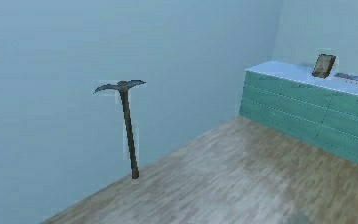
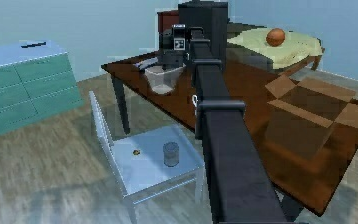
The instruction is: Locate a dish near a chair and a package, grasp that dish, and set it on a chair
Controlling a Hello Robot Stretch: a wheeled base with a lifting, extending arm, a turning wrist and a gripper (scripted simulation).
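The pale chair (image 2: 137,172) stands nearest, a small grey cup (image 2: 171,151) on its seat. Beyond, by the table (image 2: 249,85)'s near edge, the gripper (image 2: 170,60) meets the clear dish (image 2: 162,78); I cannot tell its fingers' state or whether it holds anything. The package (image 2: 312,115) lies toward the right edge. The dish seems found; lifting and placing remain.

The arm (image 2: 227,150) stretches well outward; whether its end effector (image 2: 170,60) holds anything cannot be told.
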